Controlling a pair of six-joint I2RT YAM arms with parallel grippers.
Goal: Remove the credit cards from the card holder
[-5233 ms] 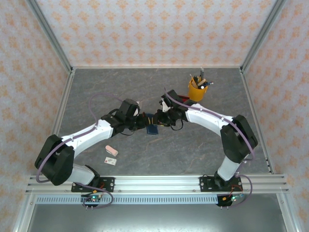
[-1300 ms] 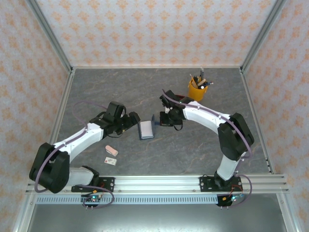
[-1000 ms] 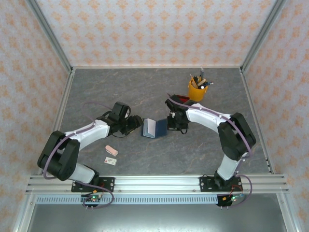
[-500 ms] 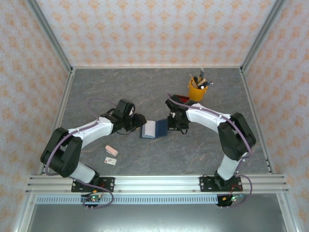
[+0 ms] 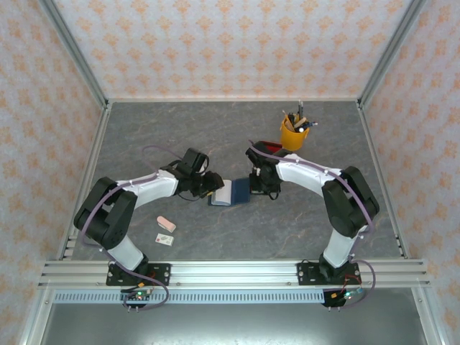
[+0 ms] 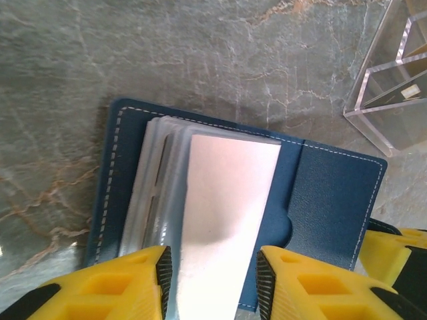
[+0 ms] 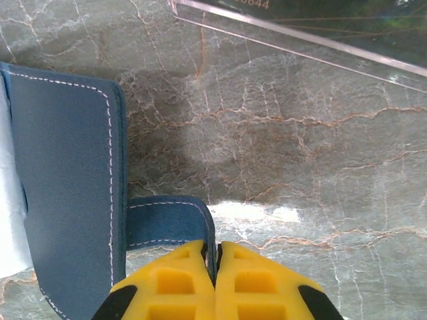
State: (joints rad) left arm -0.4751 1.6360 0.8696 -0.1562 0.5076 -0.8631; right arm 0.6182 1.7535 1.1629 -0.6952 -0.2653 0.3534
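The navy card holder [image 5: 231, 192] lies open on the table between the two arms. In the left wrist view its blue cover [image 6: 330, 193] spreads flat, with a stack of greyish clear pockets [image 6: 223, 193] on the left half, washed pale by glare. The credit cards are hidden; I cannot make out any card colour in the pockets. My left gripper [image 6: 212, 275] is open, its yellow fingers [image 6: 127, 280] straddling the top pocket leaf from the near edge. My right gripper [image 7: 215, 257] is shut on the holder's blue strap tab [image 7: 167, 219], beside the right cover [image 7: 63, 167].
A clear tray [image 6: 393, 93] stands just beyond the holder, its edge [image 7: 300, 33] ahead of the right gripper. A yellow cup of pens [image 5: 293, 133] is at the back right. A pink block [image 5: 166, 224] and a small white card [image 5: 165, 239] lie front left.
The left gripper has moved right from beside the holder to over its left half. The holder, held shut between both grippers five seconds ago, now lies open. The right gripper stays on the strap.
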